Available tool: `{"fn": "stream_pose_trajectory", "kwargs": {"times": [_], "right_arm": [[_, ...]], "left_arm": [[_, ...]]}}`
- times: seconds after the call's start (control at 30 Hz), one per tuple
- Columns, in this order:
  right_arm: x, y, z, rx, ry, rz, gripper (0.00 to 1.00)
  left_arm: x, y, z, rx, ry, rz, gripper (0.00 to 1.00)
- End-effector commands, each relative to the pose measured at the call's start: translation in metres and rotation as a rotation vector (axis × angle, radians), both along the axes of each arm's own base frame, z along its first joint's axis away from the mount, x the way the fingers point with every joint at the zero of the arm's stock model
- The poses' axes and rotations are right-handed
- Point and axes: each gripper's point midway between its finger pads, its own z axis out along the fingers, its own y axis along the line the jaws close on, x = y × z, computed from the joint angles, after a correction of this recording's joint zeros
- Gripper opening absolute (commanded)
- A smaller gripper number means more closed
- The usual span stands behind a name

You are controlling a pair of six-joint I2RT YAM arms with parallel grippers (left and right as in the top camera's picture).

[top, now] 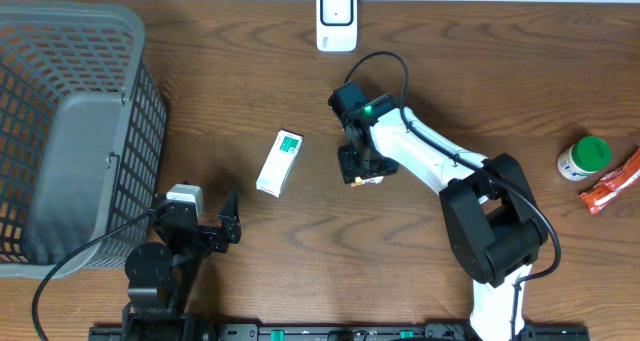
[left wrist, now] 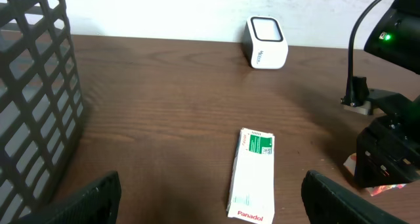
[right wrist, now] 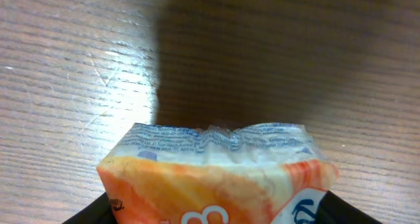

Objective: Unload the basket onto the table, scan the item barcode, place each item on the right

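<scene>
My right claw (top: 360,169) sits below the scanner (top: 337,17), with its fingers opening around an orange-and-white packet (right wrist: 210,178). The grip looks loose, though the close view crops the fingers, so I cannot be sure. A Panadol box (top: 280,163) lies flat, down and left of the scanner. My left claw (left wrist: 211,184), farther down-left of the scanner, stands wide apart.

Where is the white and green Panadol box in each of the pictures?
Overhead: the Panadol box lies a little left of centre.
Left wrist: the box lies low, just right of centre.
Right wrist: not in it; an orange packet fills the bottom.
Landmark: the white scanner, beyond the box in the overhead and left wrist views.
</scene>
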Motion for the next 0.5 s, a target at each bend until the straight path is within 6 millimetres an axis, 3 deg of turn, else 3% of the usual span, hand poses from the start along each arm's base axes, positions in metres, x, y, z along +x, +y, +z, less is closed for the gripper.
{"fn": "stream_pose_trajectory", "kwargs": {"times": [0.0, 0.1, 0.2, 0.47], "right_arm": [[0.0080, 0.0018, 0.0136, 0.019, -0.039, 0.011, 0.67], [0.0081, 0.0015, 0.0136, 0.017, -0.040, 0.010, 0.76], [0.0088, -0.0001, 0.0134, 0.007, -0.044, 0.010, 0.94], [0.0119, -0.0060, 0.0090, -0.029, -0.059, 0.009, 0.96]], "left_arm": [[-0.0005, -0.0014, -0.0001, -0.005, -0.001, -0.009, 0.87], [-0.0005, -0.0014, -0.0001, -0.005, -0.001, -0.009, 0.87], [-0.0005, -0.0014, -0.0001, -0.005, -0.001, -0.009, 0.87], [-0.0005, -0.0014, -0.0001, -0.005, -0.001, -0.009, 0.87]]}}
